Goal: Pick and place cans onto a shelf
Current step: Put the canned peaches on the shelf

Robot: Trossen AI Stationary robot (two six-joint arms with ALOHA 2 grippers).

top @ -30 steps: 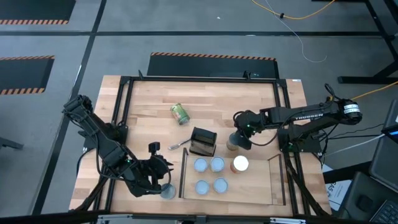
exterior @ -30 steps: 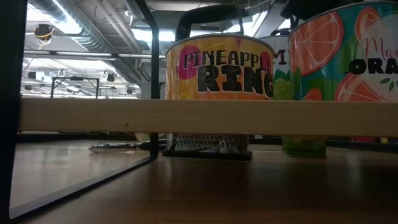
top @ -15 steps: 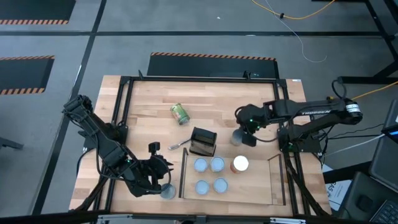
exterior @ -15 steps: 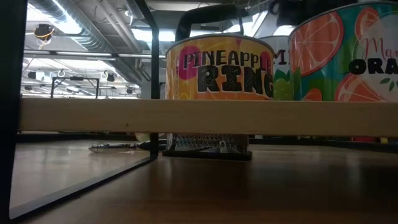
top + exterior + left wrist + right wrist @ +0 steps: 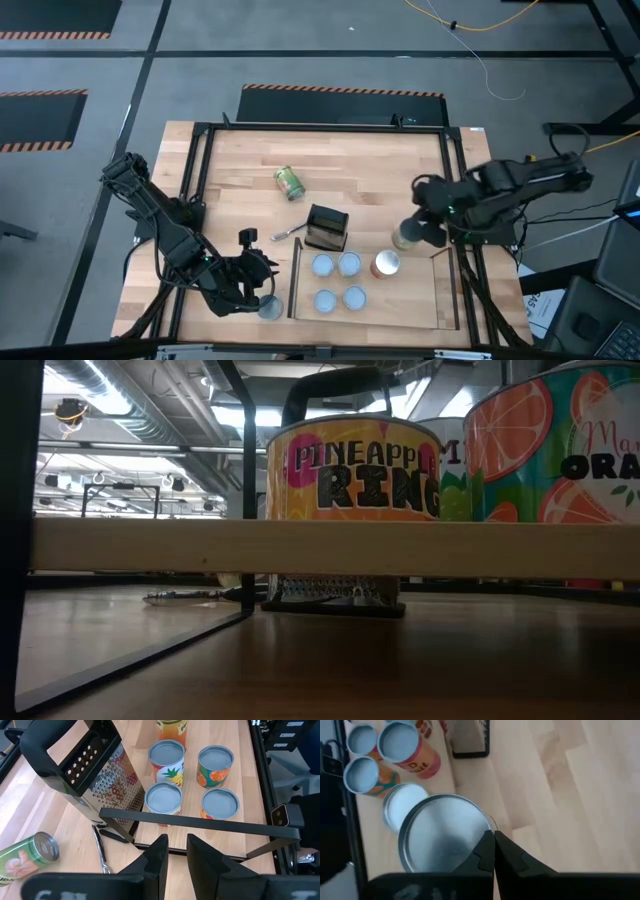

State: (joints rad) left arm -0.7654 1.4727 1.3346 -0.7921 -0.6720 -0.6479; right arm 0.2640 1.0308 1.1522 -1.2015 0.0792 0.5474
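Right pincer (image 5: 417, 232) at about 3 o'clock on the light-wood desk (image 5: 340, 160), clamped on a small cylindrical silver-topped tin (image 5: 404, 236). Tin upright, long axis vertical, round lid (image 5: 445, 832) facing up; sits at the tips of the dark fingers (image 5: 487, 851), rim pinched between them. Held just beside a white-topped tin with red-orange label (image 5: 386, 264), over the far right part of the low light-wood shelf with thin black metal frame (image 5: 437, 325).

On the shelf: four pale-blue-topped tins (image 5: 337, 281) in a square, all upright, at 6 o'clock.

Lying on its side at 11 o'clock: a green-labelled tin (image 5: 289, 183), long axis level, silver end pointing toward 5 o'clock.

Near the centre: a metal box grater with black handle (image 5: 326, 227).

Left pincer (image 5: 254, 292) at 7 o'clock, beside the shelf's left rail, narrowly parted, empty; a further silver-topped tin (image 5: 270, 307) upright just beside it.
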